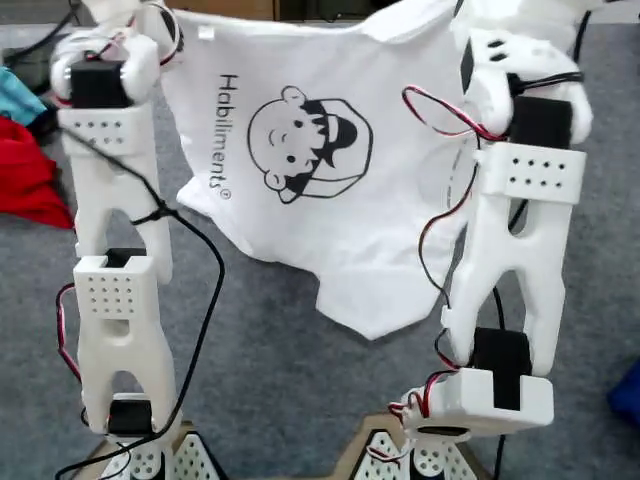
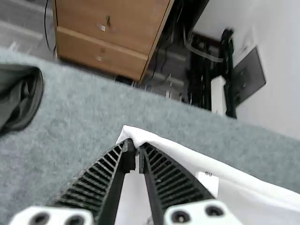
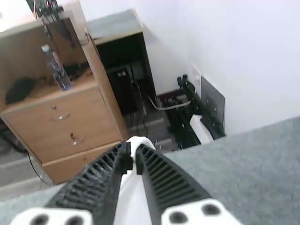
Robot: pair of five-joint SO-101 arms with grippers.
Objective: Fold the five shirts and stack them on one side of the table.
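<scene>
Looking down from the high view, a white shirt (image 1: 300,200) with a cartoon face is held up over the grey table (image 1: 270,390), between the left arm (image 1: 110,200) and the right arm (image 1: 520,210). Its far edge sits up by the tips of both arms. The near part is a bit crooked and bunched. A red cloth (image 1: 30,180) and a teal cloth (image 1: 15,95) lie off to the left side.

In the left wrist view, the left gripper (image 2: 136,157) is pinched tight on one corner of the shirt, close to its little tag (image 2: 208,180). A dark cloth (image 2: 18,98) lies on the table farther off, and a wooden drawer cabinet (image 2: 108,33) stands behind.

In the right wrist view, the right gripper (image 3: 135,157) is squeezed closed on a white bit of the shirt too.

I think this is the start of a fold on this shirt. Next, both arms should probably bring their corners toward the near edge together, side by side, so the fold comes out straight.
</scene>
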